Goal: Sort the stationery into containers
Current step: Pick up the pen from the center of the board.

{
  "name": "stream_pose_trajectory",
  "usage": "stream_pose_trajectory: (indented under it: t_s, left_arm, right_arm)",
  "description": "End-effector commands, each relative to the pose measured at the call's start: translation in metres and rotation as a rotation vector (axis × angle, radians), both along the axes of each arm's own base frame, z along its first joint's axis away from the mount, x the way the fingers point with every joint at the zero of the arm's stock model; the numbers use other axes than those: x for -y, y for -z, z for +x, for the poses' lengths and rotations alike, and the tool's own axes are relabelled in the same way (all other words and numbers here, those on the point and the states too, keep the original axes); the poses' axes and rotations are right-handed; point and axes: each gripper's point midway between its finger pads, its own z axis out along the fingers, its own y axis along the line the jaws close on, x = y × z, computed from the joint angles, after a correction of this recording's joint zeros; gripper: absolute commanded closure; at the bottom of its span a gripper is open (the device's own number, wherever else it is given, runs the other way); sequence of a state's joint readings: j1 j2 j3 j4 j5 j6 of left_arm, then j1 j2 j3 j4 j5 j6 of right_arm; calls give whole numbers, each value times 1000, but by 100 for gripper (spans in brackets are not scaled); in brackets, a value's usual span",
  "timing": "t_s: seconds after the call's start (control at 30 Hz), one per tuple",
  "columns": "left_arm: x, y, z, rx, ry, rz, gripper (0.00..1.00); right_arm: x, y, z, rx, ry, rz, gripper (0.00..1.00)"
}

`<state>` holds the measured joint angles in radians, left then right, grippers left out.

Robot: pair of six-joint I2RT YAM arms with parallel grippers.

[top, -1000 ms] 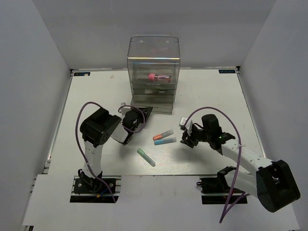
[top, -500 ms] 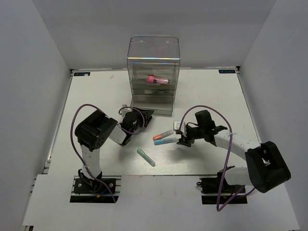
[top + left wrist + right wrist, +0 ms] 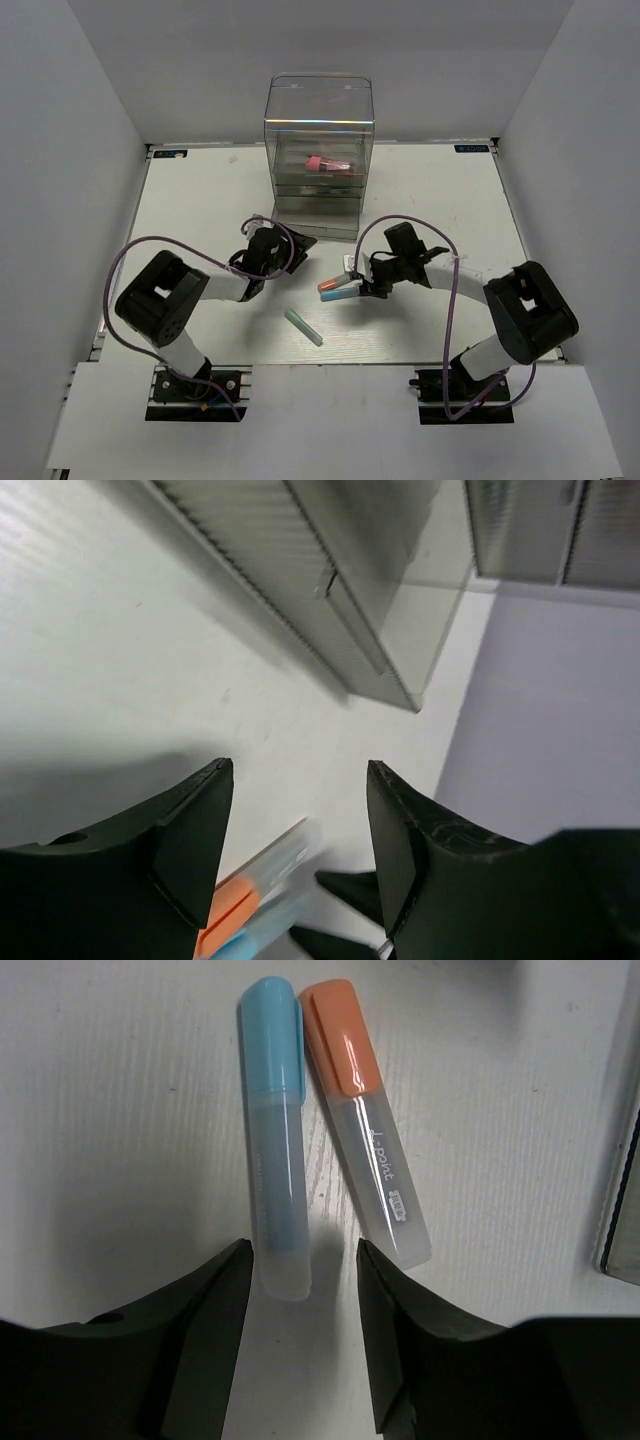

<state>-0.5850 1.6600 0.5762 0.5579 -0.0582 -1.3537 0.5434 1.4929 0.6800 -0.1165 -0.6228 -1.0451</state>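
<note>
Pink-red marker (image 3: 322, 161) inside organiser (image 3: 318, 120), orange-capped marker (image 3: 328, 286), light blue marker (image 3: 338, 295), teal marker (image 3: 303, 326) on table (image 3: 200, 200)

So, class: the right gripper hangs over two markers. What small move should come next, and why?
Probably lower the right gripper and close on the light blue plastic marker: its open jaws straddle that marker's clear end, while the orange-capped marker lies just outside them.

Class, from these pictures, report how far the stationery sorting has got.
Done: one pink marker lies inside the organiser. In hand: the right gripper, open, hovers over the light blue marker's end, beside the orange-capped marker; nothing is gripped. The left gripper is open and empty. Left: those two and the teal-green marker lie on the table.
</note>
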Motion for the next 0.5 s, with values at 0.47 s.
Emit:
stream_pose_trajectory:
  t_s: [0.47]
  left_arm:
    - [-96,4,-123,-161,31,259,0]
  right_arm:
    - [-1,21,-7,-17,-71,-178,89]
